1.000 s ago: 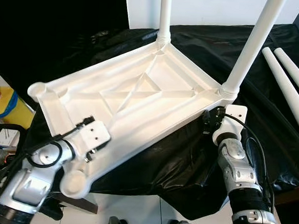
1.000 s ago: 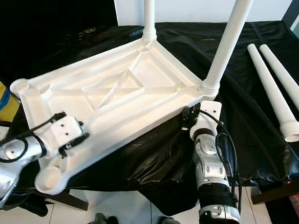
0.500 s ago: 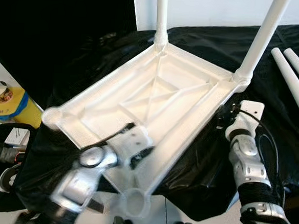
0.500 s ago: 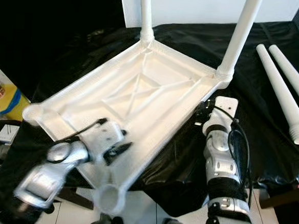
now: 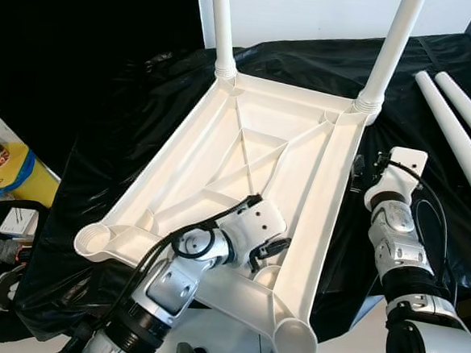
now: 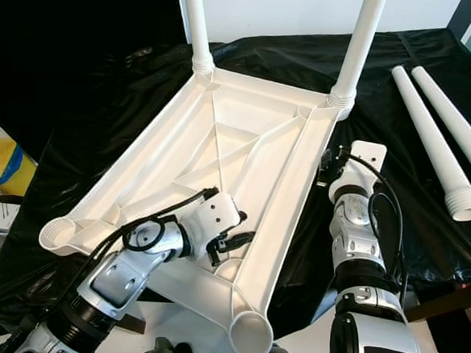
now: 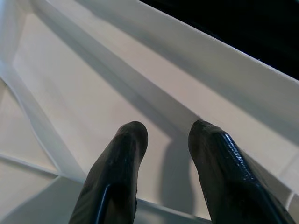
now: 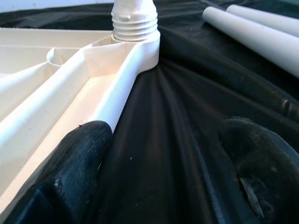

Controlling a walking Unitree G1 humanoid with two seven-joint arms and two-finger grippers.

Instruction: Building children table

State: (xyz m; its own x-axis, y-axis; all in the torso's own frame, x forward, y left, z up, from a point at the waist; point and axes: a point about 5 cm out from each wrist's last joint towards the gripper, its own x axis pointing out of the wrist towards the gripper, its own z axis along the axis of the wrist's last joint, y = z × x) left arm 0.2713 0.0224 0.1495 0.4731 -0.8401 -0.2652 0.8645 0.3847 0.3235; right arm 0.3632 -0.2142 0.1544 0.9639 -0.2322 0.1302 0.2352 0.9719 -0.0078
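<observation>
Silver jointed arms carry looping black cables, white wrist blocks and glossy black-fingered claws.

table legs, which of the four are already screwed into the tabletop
The two upright legs, and, stand in the far corner sockets of the upside-down tabletop. The two loose legs lie on the black cloth.

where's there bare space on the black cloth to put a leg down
Bare black cloth left of the upturned tabletop, and a strip between its right rim and the two loose legs, where the open right gripper sits. The left gripper crowds the near end.
</observation>
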